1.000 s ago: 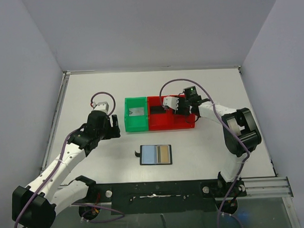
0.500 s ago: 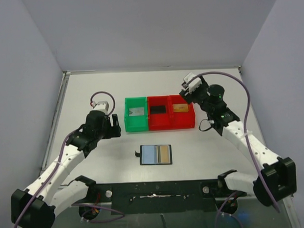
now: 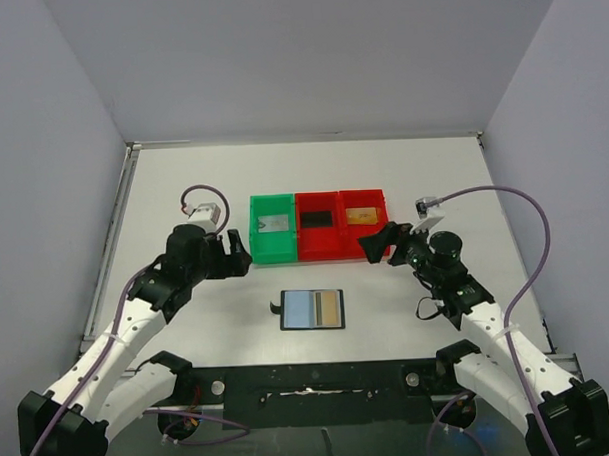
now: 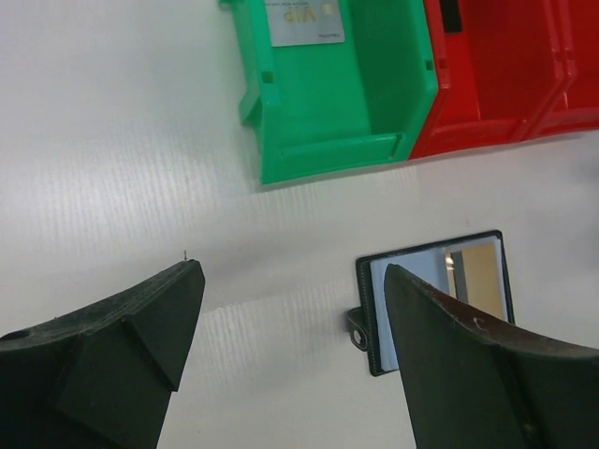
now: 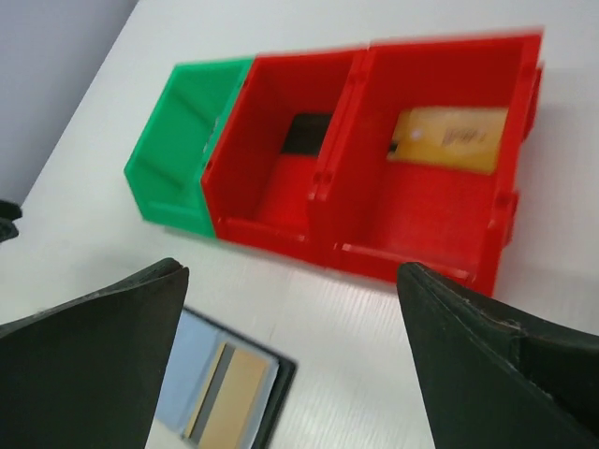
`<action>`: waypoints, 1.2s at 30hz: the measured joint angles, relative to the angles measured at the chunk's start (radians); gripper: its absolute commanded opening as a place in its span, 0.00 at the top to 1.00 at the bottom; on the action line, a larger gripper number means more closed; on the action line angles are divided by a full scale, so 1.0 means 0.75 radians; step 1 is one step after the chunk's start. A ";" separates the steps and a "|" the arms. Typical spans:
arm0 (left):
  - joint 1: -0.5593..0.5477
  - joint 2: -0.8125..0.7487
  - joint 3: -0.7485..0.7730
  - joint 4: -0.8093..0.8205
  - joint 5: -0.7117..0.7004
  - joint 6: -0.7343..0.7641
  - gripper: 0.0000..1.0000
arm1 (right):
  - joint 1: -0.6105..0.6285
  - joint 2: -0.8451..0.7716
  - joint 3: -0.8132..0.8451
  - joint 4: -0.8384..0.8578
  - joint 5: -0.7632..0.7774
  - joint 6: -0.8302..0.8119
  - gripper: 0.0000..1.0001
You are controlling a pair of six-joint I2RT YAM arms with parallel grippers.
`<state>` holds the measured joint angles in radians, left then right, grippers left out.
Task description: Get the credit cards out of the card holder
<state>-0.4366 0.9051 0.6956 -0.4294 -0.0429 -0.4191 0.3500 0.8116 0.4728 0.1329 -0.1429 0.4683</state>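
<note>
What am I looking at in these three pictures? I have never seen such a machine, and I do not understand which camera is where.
This is a robot with a left arm and a right arm, bolted at the near edge of a white table. The wide picture is taken from above and behind them. The other two come from a camera on each wrist, so the dark shapes at the bottom are the left fingers and the right fingers. Both pairs are open and hold nothing. On the table lies an open black card holder. Behind it stand three bins: the green bin holds a pale grey card, the middle red bin a black card, the right red bin a gold card.
</note>
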 measured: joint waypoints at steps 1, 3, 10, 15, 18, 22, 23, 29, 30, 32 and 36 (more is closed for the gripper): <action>0.000 0.001 -0.008 0.020 0.037 -0.016 0.23 | -0.003 0.001 -0.046 0.006 -0.043 0.087 0.05; 0.000 0.002 -0.034 0.068 0.107 -0.063 0.23 | 0.000 0.025 -0.116 0.007 -0.102 0.240 0.10; -0.020 0.061 -0.227 0.406 0.388 -0.418 0.24 | 0.340 0.070 -0.200 -0.102 0.030 0.606 0.14; -0.116 0.132 -0.237 0.505 0.470 -0.549 0.26 | 0.485 0.138 -0.200 -0.172 0.156 0.746 0.16; -0.167 0.149 -0.237 0.508 0.478 -0.586 0.26 | 0.511 0.193 -0.199 -0.197 0.193 0.783 0.17; -0.226 0.151 -0.238 0.522 0.477 -0.636 0.29 | 0.539 0.252 -0.186 -0.198 0.215 0.808 0.21; -0.238 0.151 -0.239 0.532 0.477 -0.649 0.30 | 0.541 0.265 -0.181 -0.194 0.214 0.812 0.21; -0.288 0.188 -0.240 0.583 0.475 -0.693 0.33 | 0.568 0.387 -0.131 -0.153 0.205 0.847 0.27; -0.292 0.197 -0.240 0.583 0.474 -0.695 0.33 | 0.577 0.404 -0.126 -0.145 0.203 0.855 0.28; -0.299 0.210 -0.240 0.583 0.471 -0.695 0.33 | 0.598 0.425 -0.124 -0.134 0.203 0.876 0.30; -0.305 0.212 -0.240 0.580 0.453 -0.695 0.34 | 0.617 0.452 -0.124 -0.097 0.200 0.920 0.32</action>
<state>-0.6651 1.0641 0.5159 0.0055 0.2970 -0.9401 0.8131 1.1503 0.3798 0.0601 0.0071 1.1584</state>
